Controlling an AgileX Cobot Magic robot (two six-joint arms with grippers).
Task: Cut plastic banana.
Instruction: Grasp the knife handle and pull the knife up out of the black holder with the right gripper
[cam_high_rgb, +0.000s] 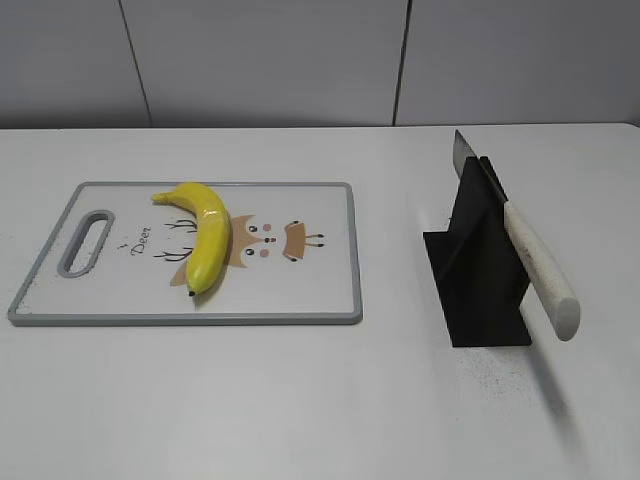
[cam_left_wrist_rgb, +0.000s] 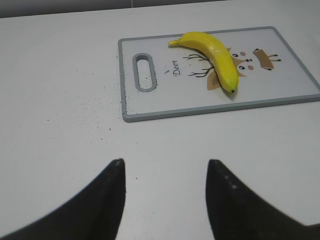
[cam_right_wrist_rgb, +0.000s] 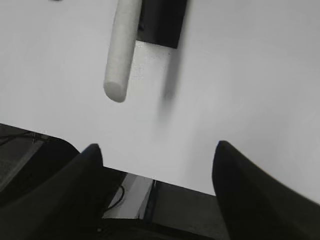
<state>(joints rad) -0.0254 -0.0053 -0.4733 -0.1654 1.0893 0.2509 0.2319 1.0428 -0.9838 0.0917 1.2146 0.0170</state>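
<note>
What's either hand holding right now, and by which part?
Nothing. The left hand and right hand are both open and empty; the knife sits in its black stand, the plastic banana untouched.

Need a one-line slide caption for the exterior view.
Plastic banana lying on a cutting board, knife resting in a black stand to its right.

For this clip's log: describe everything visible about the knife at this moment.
The knife rests slanted in a black stand on the white table, right of the cutting board. Its grey metal blade points up and away from the camera, its tip rising above the stand; the long, rounded, off-white handle, seemingly plastic, slopes down toward the viewer and overhangs the stand's front without touching the table. Only the stand touches it. The right wrist view shows the handle end ahead of the open right gripper, well clear of it.
</note>
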